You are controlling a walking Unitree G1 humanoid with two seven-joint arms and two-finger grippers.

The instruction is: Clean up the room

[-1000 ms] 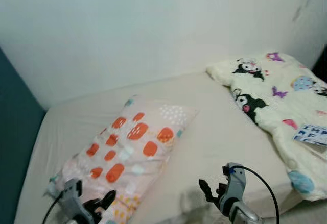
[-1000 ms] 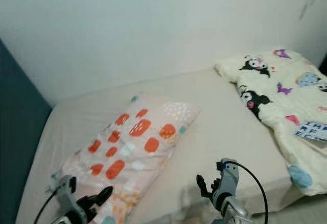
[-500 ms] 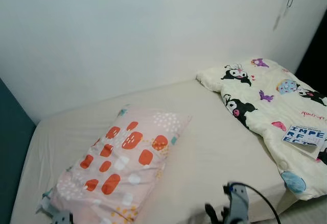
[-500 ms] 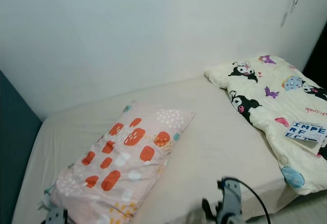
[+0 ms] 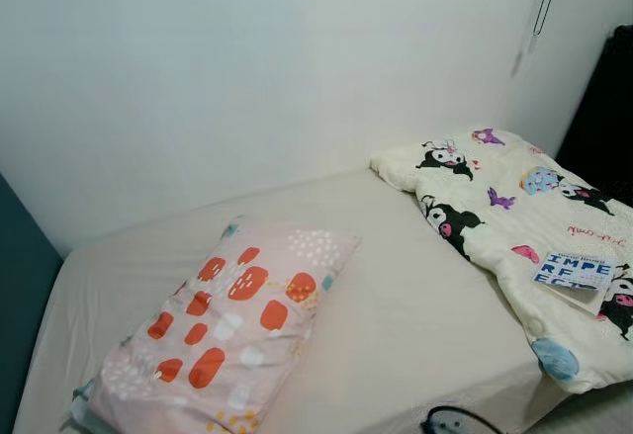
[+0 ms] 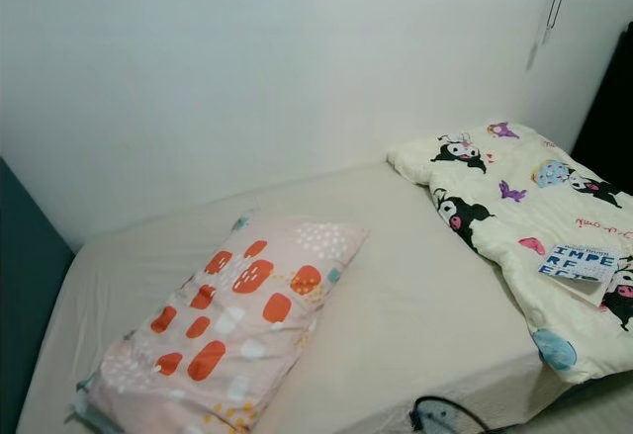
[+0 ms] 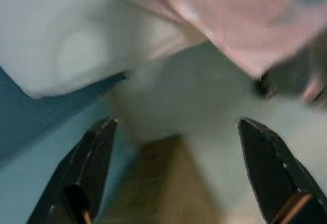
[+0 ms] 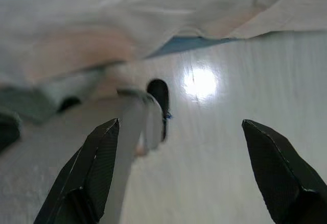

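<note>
A pink pillow (image 5: 229, 330) with orange and white spots lies askew on the cream bed (image 5: 396, 296), near its left front. A cream quilt (image 5: 514, 226) with cartoon figures is bunched at the bed's right end, and a blue-and-white printed booklet (image 5: 573, 271) rests on it. My left gripper (image 7: 176, 123) is open, low beside the bed, with the pillow's pink corner (image 7: 240, 25) and the bed sheet ahead of it. My right gripper (image 8: 180, 124) is open above the pale floor (image 8: 214, 173) by the hanging sheet. A black cable (image 6: 442, 416) of my right arm peeks in at the bottom edge.
A white wall (image 5: 277, 78) runs behind the bed. A teal panel (image 5: 15, 286) borders the bed on the left. A dark opening (image 5: 603, 108) and a hanging cord (image 5: 534, 14) are at the far right.
The camera has tilted up and shifted, so more wall shows. Both arms have dropped out of the head views; only the right arm's cable remains at the bottom edge.
</note>
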